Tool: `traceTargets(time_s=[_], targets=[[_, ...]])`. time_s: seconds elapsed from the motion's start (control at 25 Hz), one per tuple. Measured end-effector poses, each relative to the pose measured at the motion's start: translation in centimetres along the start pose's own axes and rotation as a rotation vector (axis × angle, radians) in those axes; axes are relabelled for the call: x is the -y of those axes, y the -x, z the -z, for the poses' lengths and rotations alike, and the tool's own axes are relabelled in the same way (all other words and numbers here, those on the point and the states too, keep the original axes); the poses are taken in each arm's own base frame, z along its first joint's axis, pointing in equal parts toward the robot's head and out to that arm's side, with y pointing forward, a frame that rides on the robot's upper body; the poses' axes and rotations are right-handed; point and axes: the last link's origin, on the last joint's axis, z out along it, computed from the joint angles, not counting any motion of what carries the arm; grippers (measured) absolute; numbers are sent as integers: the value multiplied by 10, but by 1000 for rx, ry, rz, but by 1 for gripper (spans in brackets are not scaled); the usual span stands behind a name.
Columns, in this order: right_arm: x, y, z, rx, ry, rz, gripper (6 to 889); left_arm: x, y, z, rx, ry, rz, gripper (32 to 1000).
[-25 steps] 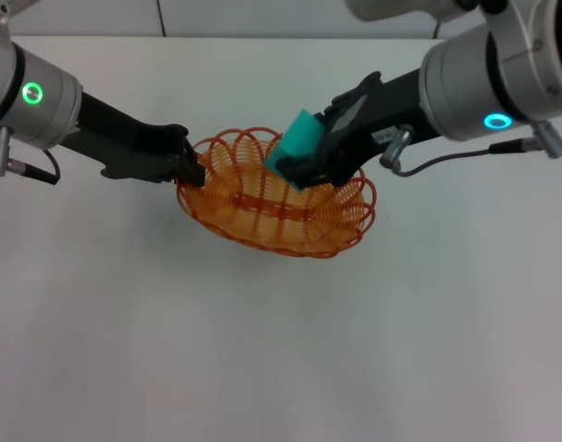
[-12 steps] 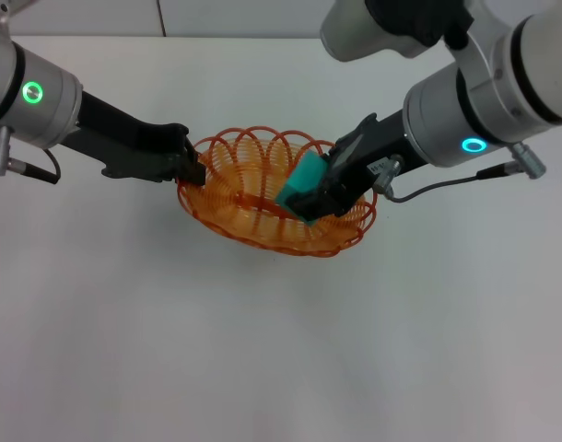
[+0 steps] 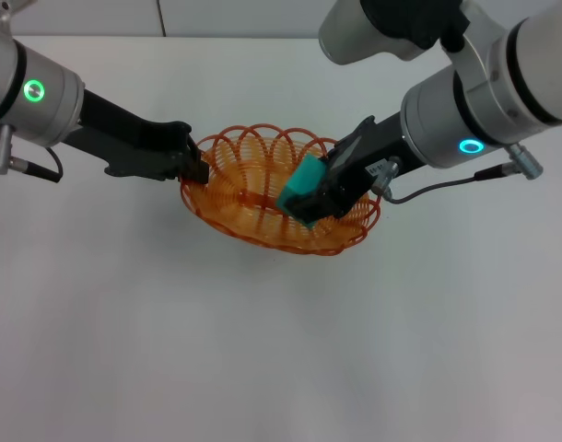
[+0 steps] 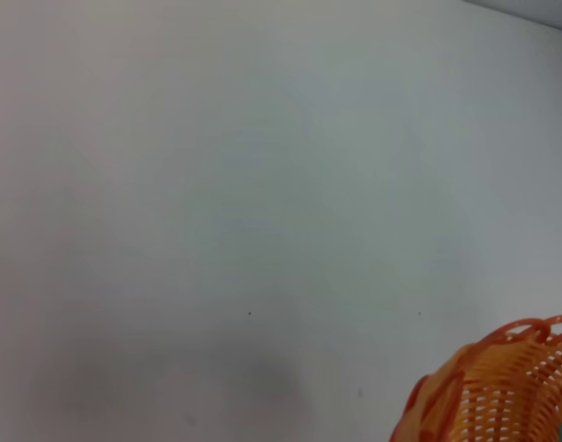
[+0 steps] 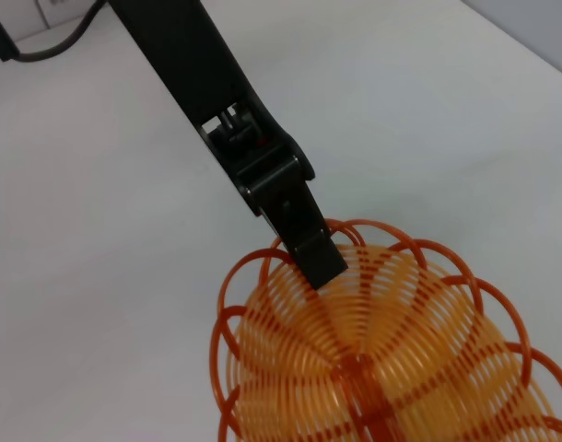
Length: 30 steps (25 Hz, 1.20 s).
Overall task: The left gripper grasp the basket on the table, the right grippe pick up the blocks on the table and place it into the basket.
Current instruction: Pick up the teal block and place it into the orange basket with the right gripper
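We noted the left gripper (image 3: 191, 166) clamped on the looped rim of the basket (image 3: 253, 198) at its left end; the right wrist view confirmed this, one black finger (image 5: 310, 247) lying over the rim wire and reaching inward. The basket was held above the table (image 3: 263, 350), its long axis running left to right and slightly toward the robot at the right end.

The right gripper (image 3: 310, 195) was closed on the teal block (image 3: 302, 186), held tilted, one corner down. Block and fingertips were inside the rim, over the right half of the basket, well apart from the left gripper's hold. We could not tell whether the block's low corner touched the wire floor or hung just above it.

The relation that mattered: the basket floor lay directly beneath the block, so we judged the coming move to be a plain release, no sideways travel needed. The right arm was the nearer one and already carried the load. Being tilted, the block would likely tip or roll a little on landing, and the scalloped wall beside it should contain that.
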Motion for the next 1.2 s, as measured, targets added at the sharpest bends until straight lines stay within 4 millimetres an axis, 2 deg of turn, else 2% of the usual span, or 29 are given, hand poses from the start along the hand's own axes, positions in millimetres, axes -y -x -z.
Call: traceTargets(time_s=[0.68,0.88,1.12,1.2], targets=[[1,0,-2,4,28,-5,549,2,1,-1,3,1,3,98],[2,1,-1,6,26,-4,788,1,1,-1,2,3,3,98],[2,1,-1,6,24,-5,883,1,1,-1,2,3,3,98],[2,1,-1,6,23,-4,883,1,1,-1,2,3,3,98]])
